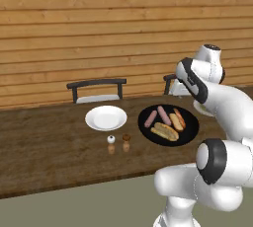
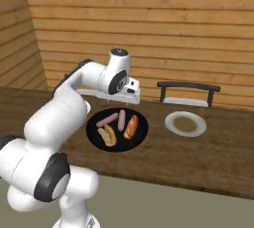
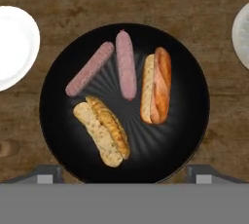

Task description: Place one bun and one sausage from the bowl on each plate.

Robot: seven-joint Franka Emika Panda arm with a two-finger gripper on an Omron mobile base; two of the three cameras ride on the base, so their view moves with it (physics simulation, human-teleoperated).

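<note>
Partly, the arm's own bulk is getting in the way: in the left base view it is covering most of the far plate (image 1: 201, 106), leaving just a white sliver beside the bowl (image 1: 191, 131), and it is hiding the gripper there. In the right base view the gripper (image 2: 123, 101) is hanging above the bowl's far edge, but its fingers are too small to make out. In the hand view the two finger tips (image 3: 46, 174) are poking up far apart at the bottom, spread wide with nothing between them.

Both plates are getting cut off by the hand view's edges, one (image 3: 12, 45) at the left and one (image 3: 241, 34) at the right. The bowl is sitting on the wooden table (image 1: 44, 147) between them, holding two sausages (image 3: 90, 68) (image 3: 126, 65) side by side, an upright bun (image 3: 156, 85) near them, and a second bun (image 3: 103, 130) lying slanted below.

Two small shakers (image 1: 111, 144) (image 1: 126, 142) are standing in front of the near plate (image 1: 105, 118), and two dark chairs (image 1: 97, 90) (image 2: 188, 93) are waiting behind the table.
</note>
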